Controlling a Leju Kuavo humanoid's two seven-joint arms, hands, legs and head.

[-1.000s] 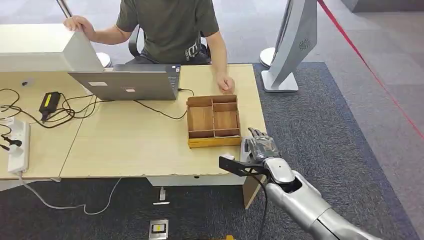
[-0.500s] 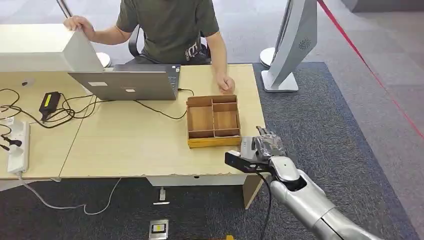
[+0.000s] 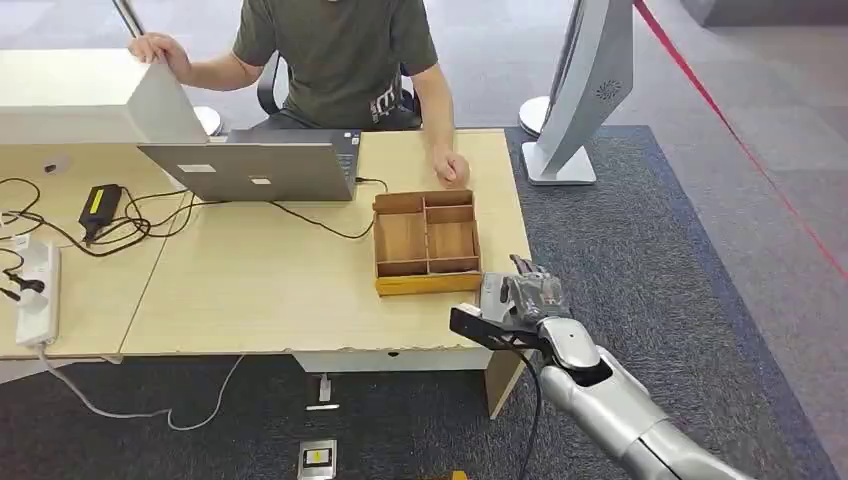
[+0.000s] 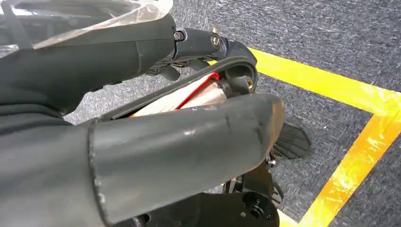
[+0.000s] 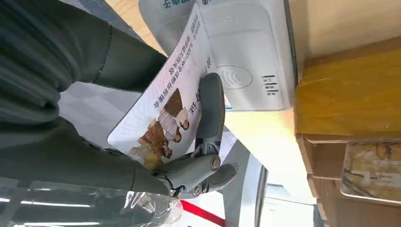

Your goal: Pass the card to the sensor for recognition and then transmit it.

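Wooden desk (image 3: 260,290) | card (image 5: 163,106) is pinched in right hand (image 3: 527,297) | held over white sensor (image 5: 246,56), just beside wooden tray (image 3: 425,240) | left hand is open

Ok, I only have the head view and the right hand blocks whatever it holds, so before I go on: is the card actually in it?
Observer: Yes. In the right wrist view the right hand holds the card, with a finger across its printed face.
Operator: Is it at the sensor?
Observer: It is held in front of the white reader and overlaps it. The contactless symbol shows just past the finger. I cannot tell whether they touch.
Operator: And the left hand?
Observer: The left hand hangs above grey carpet marked with a yellow line.
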